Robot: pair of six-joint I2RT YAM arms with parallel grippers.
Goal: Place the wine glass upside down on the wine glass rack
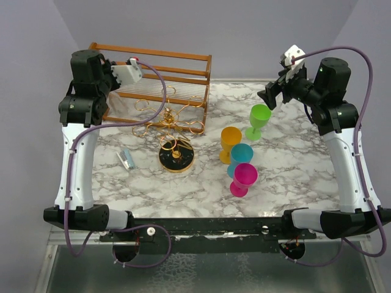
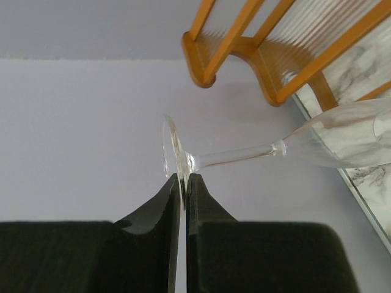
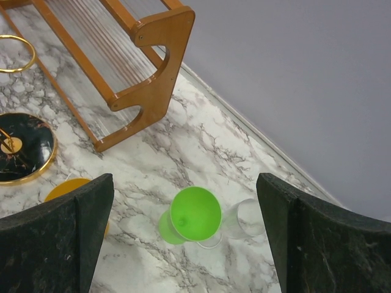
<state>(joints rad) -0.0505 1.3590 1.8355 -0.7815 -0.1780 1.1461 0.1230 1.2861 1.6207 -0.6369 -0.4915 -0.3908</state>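
**Glass gripped by its foot, off the rack**

Back-left of the wine glass rack, the left tool is raised and pinched almost shut on the thin foot of the clear wine glass. The glass is in the air, well apart from the rack. Its stem reaches away from the fingers to the bowl, which shows beside the wooden frame standing just behind the rack.

Right of the rack on the marble desk stand the orange cup, teal cup and pink cup, with the green cup further back.

Back-right of the rack, the right tool hangs above the green cup, fingers spread wide and gripping nothing.
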